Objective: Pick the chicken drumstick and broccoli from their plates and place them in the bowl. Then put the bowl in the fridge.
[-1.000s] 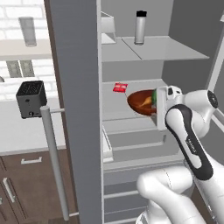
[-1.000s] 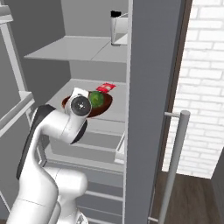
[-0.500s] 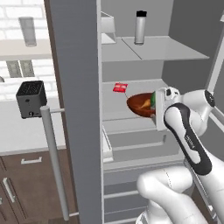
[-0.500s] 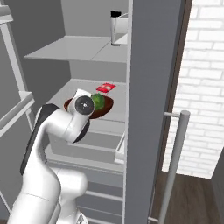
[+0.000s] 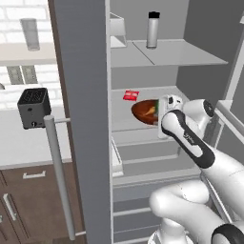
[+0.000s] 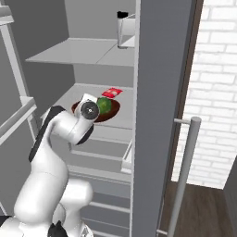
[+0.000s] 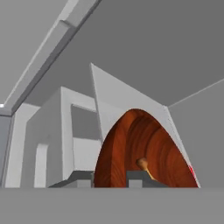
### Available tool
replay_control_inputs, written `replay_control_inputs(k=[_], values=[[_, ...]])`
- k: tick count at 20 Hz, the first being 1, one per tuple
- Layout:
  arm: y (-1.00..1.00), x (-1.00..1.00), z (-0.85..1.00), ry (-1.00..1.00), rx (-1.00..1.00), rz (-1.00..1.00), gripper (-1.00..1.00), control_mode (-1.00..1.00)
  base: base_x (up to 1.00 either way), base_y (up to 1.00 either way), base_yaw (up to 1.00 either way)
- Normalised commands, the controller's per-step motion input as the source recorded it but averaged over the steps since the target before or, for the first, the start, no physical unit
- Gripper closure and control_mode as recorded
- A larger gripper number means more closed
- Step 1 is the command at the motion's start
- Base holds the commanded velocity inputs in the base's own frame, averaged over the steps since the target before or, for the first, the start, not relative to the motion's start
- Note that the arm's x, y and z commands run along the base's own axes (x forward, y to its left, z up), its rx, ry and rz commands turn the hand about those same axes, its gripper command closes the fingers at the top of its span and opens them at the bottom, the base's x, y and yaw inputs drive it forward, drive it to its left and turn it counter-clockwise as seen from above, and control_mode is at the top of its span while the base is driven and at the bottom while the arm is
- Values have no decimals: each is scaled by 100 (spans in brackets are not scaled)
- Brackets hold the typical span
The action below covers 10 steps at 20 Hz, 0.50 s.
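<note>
With the fridge door swung open, the bowl sits on the middle shelf, held at its near rim by the gripper. In the hand view 2 dark fingertips straddle the reddish-brown rim, 1 outside and 1 inside, so the claw is clamped together on the bowl wall. Whether the bowl base rests flat on the shelf or is slightly lifted, I can't tell; the hand blocks that edge in both base views.

Contents are partly visible. Broccoli shows as a green lump in the right base view, just beside the wrist, its lower half cut off by the bowl rim. In the left base view it is only a thin green sliver against the hand. Chicken drumstick: only the thin bone end is visible inside the bowl in the hand view, the thick end is hidden below the frame edge.

A small red packet lies on the same shelf behind the bowl, near it, probably not touching. 1 upper shelf carries a grey cylinder with a dark cap, and a clear bin is on the fridge door, partly cut off by the door edge.

Outside the fridge, a black toaster stands on the counter, behind the silver door handle.
</note>
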Motion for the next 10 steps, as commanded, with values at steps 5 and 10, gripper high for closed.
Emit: replay_control_inputs(k=[5, 10], values=[[0, 40, -1, 19, 0, -1, 100, -100, 0, 0, 0], [0, 48, -21, 12, 0, 0, 100, -100, 0, 0, 0]])
